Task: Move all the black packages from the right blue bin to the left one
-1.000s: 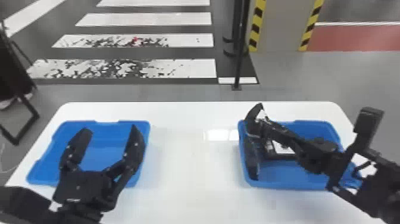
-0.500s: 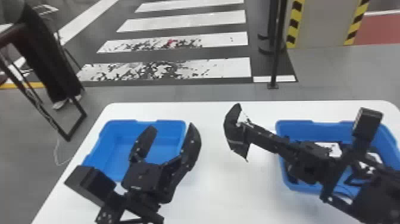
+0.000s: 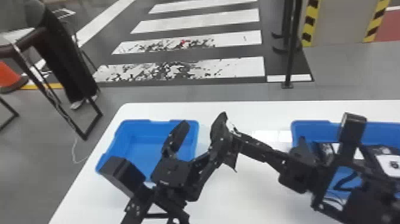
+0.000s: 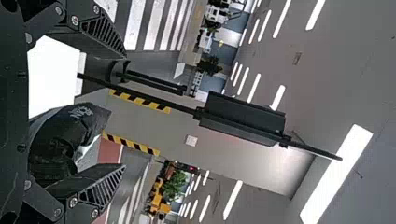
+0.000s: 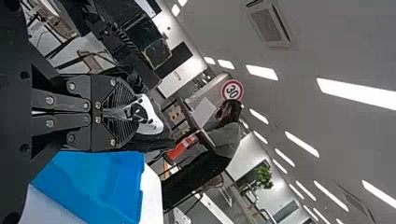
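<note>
In the head view my left gripper point(image 3: 201, 128) stands open over the right side of the left blue bin point(image 3: 159, 149). My right gripper point(image 3: 234, 135) is shut on a black package point(image 3: 231, 162), held above the table beside the left gripper's right finger. Seen from the left wrist, the package point(image 4: 58, 140) lies across part of the space between the spread fingers of the left gripper point(image 4: 124, 111). The right wrist view has the right gripper point(image 5: 130, 113) pinching the package by its white label point(image 5: 150, 116). Other black packages point(image 3: 379, 150) lie in the right blue bin point(image 3: 312, 126), partly behind the right arm.
Both bins stand on a white table point(image 3: 253, 190), with bare tabletop between them. Both arms reach in high over its front part, close together at the middle. Beyond the table's left edge is a dark metal frame point(image 3: 95, 110) on the floor.
My right gripper has carried the package leftward from the right bin, across the table to the left gripper. The left gripper has moved slightly, still open. The head view has swung left.
</note>
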Motion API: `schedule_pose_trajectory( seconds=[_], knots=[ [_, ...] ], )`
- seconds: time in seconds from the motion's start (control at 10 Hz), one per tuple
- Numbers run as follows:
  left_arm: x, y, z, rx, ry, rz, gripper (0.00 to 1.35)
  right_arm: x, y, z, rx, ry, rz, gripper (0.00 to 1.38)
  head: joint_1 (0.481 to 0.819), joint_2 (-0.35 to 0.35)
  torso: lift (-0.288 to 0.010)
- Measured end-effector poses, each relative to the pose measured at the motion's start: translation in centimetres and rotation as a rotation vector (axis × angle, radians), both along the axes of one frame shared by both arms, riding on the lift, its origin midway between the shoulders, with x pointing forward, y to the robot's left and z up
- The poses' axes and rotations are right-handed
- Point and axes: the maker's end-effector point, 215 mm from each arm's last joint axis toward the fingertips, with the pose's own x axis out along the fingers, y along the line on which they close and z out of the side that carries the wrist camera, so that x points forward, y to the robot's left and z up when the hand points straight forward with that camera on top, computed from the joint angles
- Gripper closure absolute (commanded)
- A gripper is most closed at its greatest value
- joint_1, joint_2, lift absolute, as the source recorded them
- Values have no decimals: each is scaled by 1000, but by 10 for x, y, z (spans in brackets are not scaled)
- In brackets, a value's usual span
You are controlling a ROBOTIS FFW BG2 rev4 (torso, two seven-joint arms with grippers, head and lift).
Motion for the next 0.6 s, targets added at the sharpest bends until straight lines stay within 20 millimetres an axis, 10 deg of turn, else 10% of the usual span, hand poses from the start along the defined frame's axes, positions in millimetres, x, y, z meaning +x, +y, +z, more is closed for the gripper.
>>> schedule_pose_trajectory(
  seconds=[0.3,0.6],
  knots=[
    [0,-10,-8,-2,29,-33,288,-2,12,7,15,-16,19,1193,695,258,-132],
    [1,-2,-13,4,43,-15,756,2,12,19,37,-45,8,1193,695,265,-132]
  ],
)
